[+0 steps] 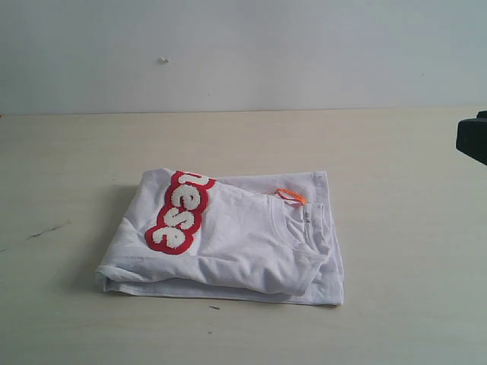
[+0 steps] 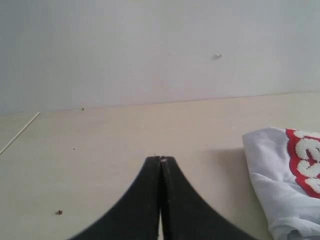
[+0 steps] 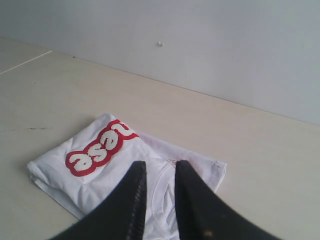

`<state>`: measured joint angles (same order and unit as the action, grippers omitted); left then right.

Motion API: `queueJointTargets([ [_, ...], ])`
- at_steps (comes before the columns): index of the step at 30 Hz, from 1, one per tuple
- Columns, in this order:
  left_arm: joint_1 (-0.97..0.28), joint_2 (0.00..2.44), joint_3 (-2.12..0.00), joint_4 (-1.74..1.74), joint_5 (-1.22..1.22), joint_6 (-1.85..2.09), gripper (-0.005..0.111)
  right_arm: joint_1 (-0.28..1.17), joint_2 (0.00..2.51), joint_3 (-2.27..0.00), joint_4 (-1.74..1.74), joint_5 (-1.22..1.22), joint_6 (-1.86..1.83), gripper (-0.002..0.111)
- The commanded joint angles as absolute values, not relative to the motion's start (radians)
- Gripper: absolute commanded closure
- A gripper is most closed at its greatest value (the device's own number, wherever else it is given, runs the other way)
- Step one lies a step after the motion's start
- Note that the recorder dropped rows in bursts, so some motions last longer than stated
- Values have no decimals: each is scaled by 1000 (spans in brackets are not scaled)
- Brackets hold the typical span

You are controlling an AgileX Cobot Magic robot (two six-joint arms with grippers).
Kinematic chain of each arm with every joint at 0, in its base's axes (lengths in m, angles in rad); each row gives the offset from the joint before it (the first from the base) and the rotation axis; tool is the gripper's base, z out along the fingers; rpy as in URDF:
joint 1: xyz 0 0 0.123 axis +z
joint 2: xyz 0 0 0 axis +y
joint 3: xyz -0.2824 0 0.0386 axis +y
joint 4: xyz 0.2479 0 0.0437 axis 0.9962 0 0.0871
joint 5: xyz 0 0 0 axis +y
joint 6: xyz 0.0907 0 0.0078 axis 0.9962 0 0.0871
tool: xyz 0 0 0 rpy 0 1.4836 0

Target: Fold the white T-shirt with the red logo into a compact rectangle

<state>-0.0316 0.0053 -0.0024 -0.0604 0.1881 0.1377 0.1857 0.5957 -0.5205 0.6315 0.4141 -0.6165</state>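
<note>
In the exterior view, the white T-shirt (image 1: 251,243) is lying folded into a thick, roughly rectangular bundle near the middle of the pale bench (image 1: 396,319). Its red logo (image 1: 181,214) is wrapping over the fold on the left side, and the orange neck tag (image 1: 291,195) is peeking out beside the collar. The lower layer is sticking out a little past the upper one along the right and near edges, so the fold is looking all but done, if not quite square. A dark block (image 1: 473,137) at the right edge, probably part of the right arm, is hanging well clear of the cloth. In the left wrist view, the left gripper (image 2: 161,161) is pointing over bare bench with its jaws pressed fully together and nothing between them. The shirt's logo corner is sitting off to one side, apart from it, in what looks like a parked pose that is leaving the garment undisturbed. In the right wrist view, the right gripper (image 3: 160,167) is aiming toward the bundle's collar end while holding clear of it. Its jaws are standing a narrow gap apart and gripping nothing, seemingly placed for a last tidy of the fold.
</note>
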Motion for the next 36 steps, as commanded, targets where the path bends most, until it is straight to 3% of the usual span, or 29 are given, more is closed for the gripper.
queueJointTargets([
  [1, -30, 0, 0, -55, 226, 133, 107, 188, 593, -516, 629, 416, -619, 86],
  [36, -30, 0, 0, -36, 352, 0, 107, 188, 593, -516, 629, 416, -617, 86],
])
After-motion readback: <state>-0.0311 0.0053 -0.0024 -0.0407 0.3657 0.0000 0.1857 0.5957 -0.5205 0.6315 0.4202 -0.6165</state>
